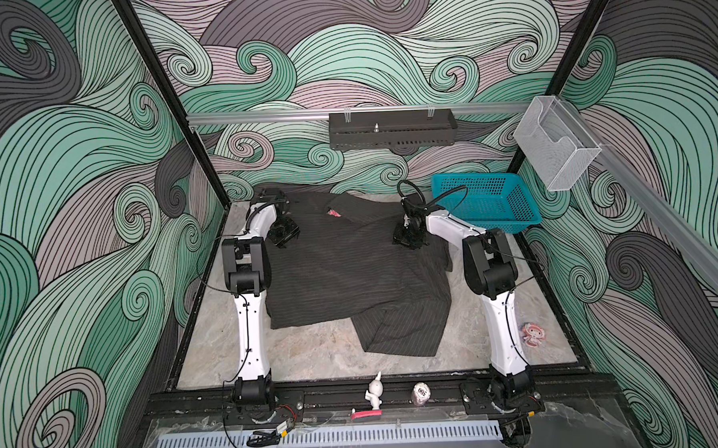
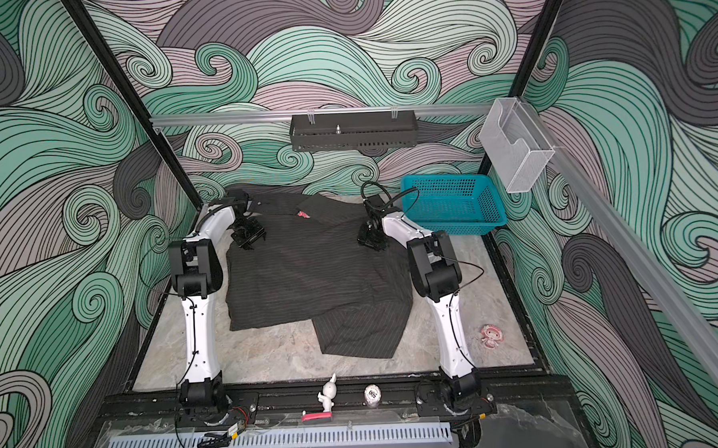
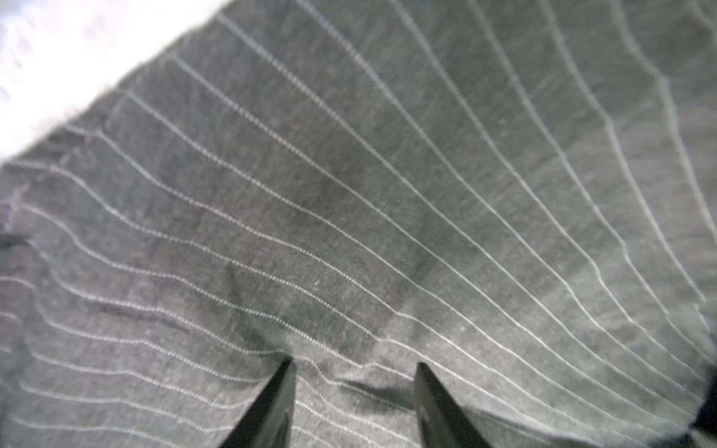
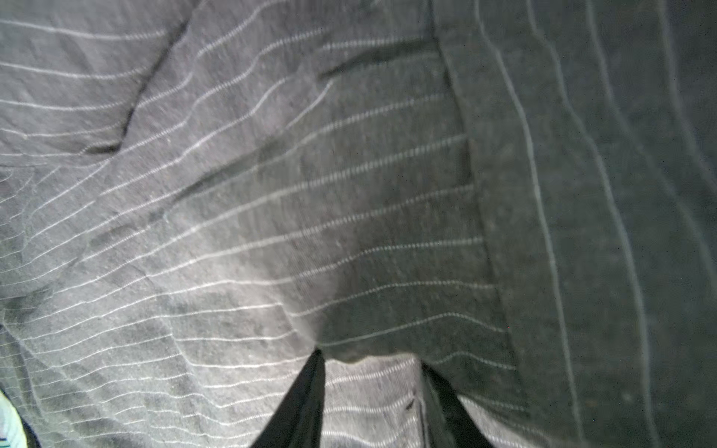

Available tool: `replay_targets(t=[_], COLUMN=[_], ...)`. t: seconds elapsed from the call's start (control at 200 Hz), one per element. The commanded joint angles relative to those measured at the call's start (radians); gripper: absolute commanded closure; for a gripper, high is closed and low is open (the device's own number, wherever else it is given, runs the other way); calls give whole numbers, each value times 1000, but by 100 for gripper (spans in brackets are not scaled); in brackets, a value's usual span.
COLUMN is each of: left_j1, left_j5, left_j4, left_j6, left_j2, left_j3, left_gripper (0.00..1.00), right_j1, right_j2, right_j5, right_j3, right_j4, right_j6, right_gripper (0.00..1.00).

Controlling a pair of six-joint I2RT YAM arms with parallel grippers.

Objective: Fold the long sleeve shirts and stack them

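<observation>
1. The pinstriped shirt (image 1: 343, 275) lies spread on the table (image 1: 305, 356), with its collar toward 12 o'clock.
2. The left gripper (image 1: 284, 238) sits at the shirt's 10 o'clock, jaws parted, tips on cloth, released.
3. The right gripper (image 1: 408, 241), at 2 o'clock, is likewise released.

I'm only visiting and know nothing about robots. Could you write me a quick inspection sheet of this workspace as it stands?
Surface: marbled grey tabletop, bare in front of the cloth.
Job's things: one dark pinstriped shirt, spread out and rumpled, not yet folded.
Clutter: teal basket at the far right; pink sticker near the right arm; rabbit figurine on the front rail.
Grippers: left gripper and right gripper both down on the shirt, jaws apart.
Cables: black cable looping above the right wrist toward the basket.
Surroundings: swirl-patterned walls, a black shelf and a clear box on the rails.
</observation>
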Motion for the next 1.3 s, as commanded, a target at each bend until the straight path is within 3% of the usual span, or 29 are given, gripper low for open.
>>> replay_targets(t=[0.0, 0.195, 0.34, 0.475, 0.63, 0.806, 1.111, 1.296], left_j1=[6, 6, 9, 18, 34, 53, 68, 72], left_j5=[50, 84, 83, 79, 121, 201, 217, 199], left_j4=[-50, 120, 189, 283, 266, 303, 340, 271], left_j6=[39, 54, 38, 7, -32, -64, -64, -23], left_j2=[-139, -630, -932, -1113, -1132, -1054, -953, -1014], left_j3=[-75, -486, -819, -1101, -1231, -1292, -1354, -1380], left_gripper=[41, 33, 34, 35, 36, 36, 36, 34], right_j1=[17, 134, 277, 443, 619, 740, 787, 777], right_j2=[-81, -387, -556, -635, -631, -529, -329, -270], right_j5=[47, 227, 282, 287, 288, 271, 254, 280], right_j3=[-5, -178, -339, -468, -541, -519, -446, -434], right_j4=[-64, -124, -178, -207, -213, -187, -166, -165], right_j6=[-65, -182, -188, -152, -99, -60, -20, -17], right_gripper=[51, 31, 30, 34, 39, 42, 30, 31])
